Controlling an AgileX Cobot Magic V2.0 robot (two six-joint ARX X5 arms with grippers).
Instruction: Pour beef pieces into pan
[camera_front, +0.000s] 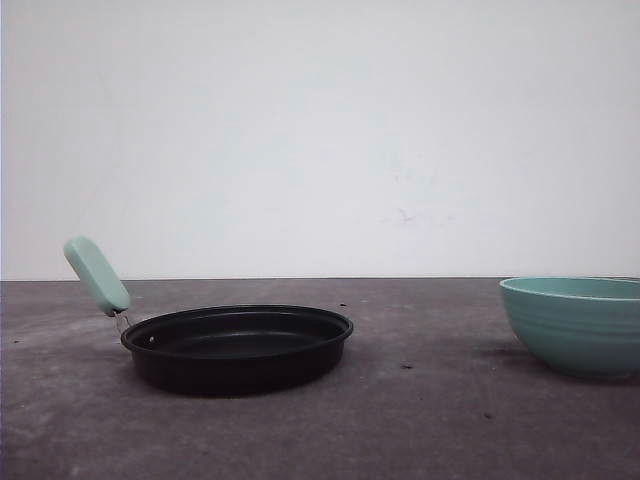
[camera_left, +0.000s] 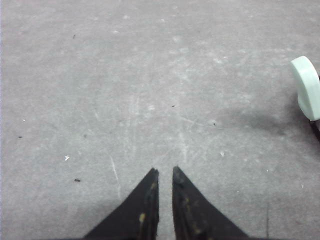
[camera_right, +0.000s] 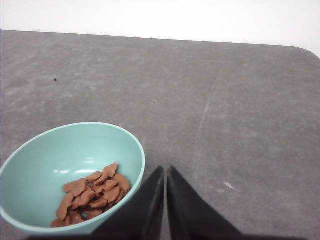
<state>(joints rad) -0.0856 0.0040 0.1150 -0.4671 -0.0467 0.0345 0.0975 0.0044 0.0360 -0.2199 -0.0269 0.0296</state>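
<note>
Lying heaped in teal bowl (camera_right: 30, 165), beef pieces (camera_right: 92, 192), seemingly unobstructed.

Bowl (camera_front: 580, 325) cut off at front view's right edge; its inside is hidden there. Pan (camera_front: 237, 347) handle (camera_left: 306, 87) clipped at left wrist frame edge. Beef pieces (camera_right: 90, 195) nearest the bowl's near rim are partly hidden.

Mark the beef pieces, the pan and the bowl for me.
beef pieces (camera_right: 92, 196): right wrist view, middle of the pile in the bowl.
pan (camera_front: 238, 345): front view, dark inner floor.
bowl (camera_front: 575, 325): front view, ribbed outer wall.
</note>
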